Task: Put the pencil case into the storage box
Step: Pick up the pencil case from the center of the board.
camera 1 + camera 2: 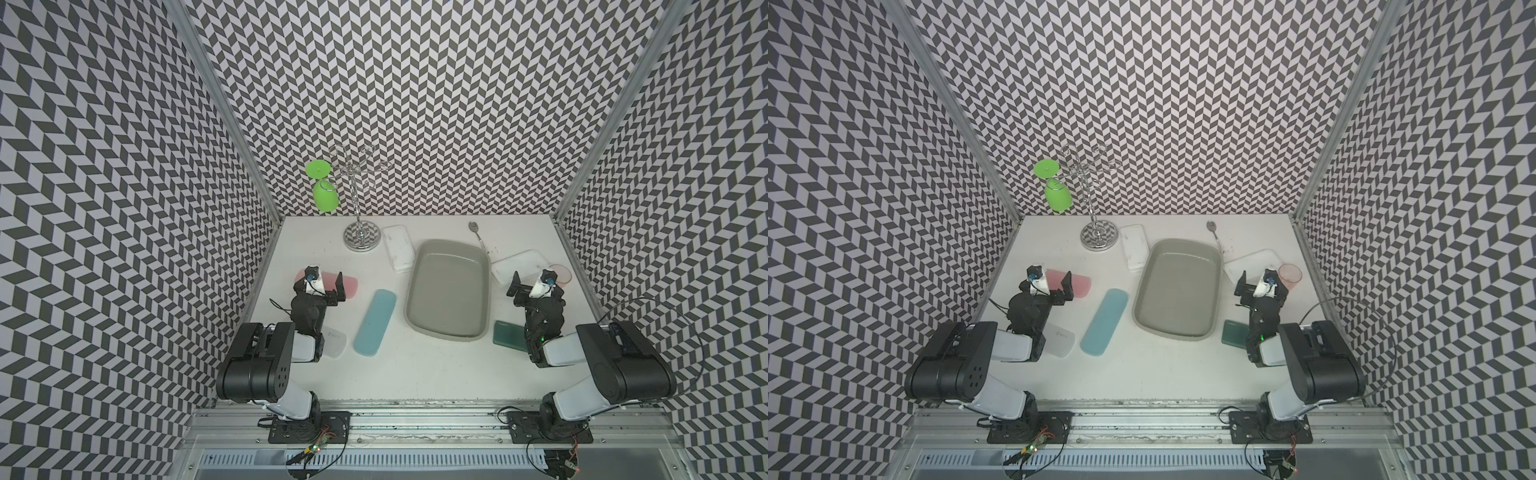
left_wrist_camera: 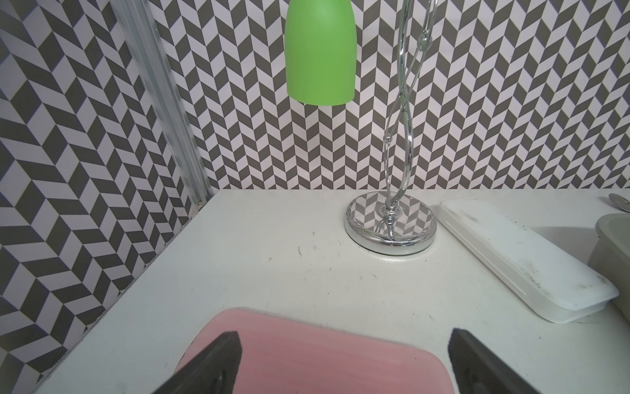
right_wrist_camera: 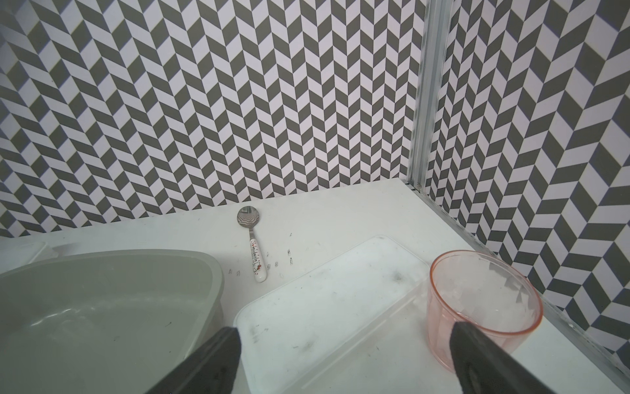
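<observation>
White tabletop (image 1: 415,374): blue pencil case (image 1: 375,322) beside storage box (image 1: 449,291), probably stiff, light, slick; pinch across its width; left gripper (image 2: 344,341), right gripper (image 3: 344,337) jaws spread.

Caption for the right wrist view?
Open right gripper faces a white case between the empty storage box and a pink cup; spoon beyond.

Storage box (image 1: 446,291): smooth grey plastic. Stand (image 1: 354,240): mirror-glossy chrome metal. Table (image 1: 415,374): matt white, scuffed.

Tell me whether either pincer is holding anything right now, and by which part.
Nothing is held. The left pincer stands open over the pink case, and the right pincer stands open over the clear case. Neither grips anything.
</observation>
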